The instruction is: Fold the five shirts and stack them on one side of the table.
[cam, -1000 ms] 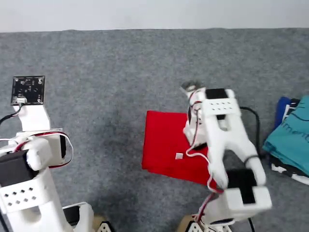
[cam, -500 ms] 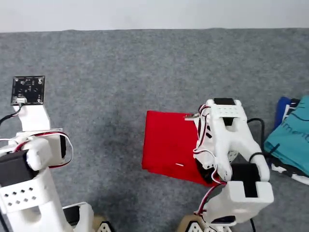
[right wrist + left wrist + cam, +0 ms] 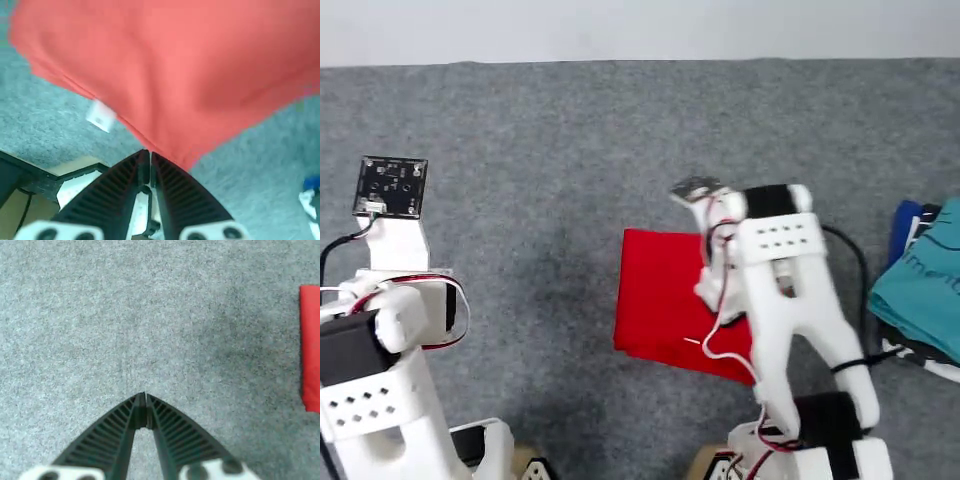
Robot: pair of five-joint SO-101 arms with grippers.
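Note:
A red shirt (image 3: 660,295) lies folded flat on the grey carpet at the middle of the table. My right arm (image 3: 775,260) stretches over the shirt's right half and hides it. In the right wrist view the right gripper (image 3: 148,153) is shut, its tips at a corner of the red shirt (image 3: 170,70), beside a small white tag (image 3: 100,117). I cannot see any cloth between the fingers. My left arm (image 3: 395,300) stands at the far left. The left gripper (image 3: 145,398) is shut over bare carpet, with the red shirt's edge (image 3: 310,345) well off to one side.
A pile of shirts (image 3: 925,285), teal on top with blue and dark cloth under it, sits at the table's right edge. Grey carpet (image 3: 540,140) covers the table between the arms and towards the back.
The right arm stayed over the red shirt and rose a little. The left arm's wrist shifted slightly. The shirt lies as before.

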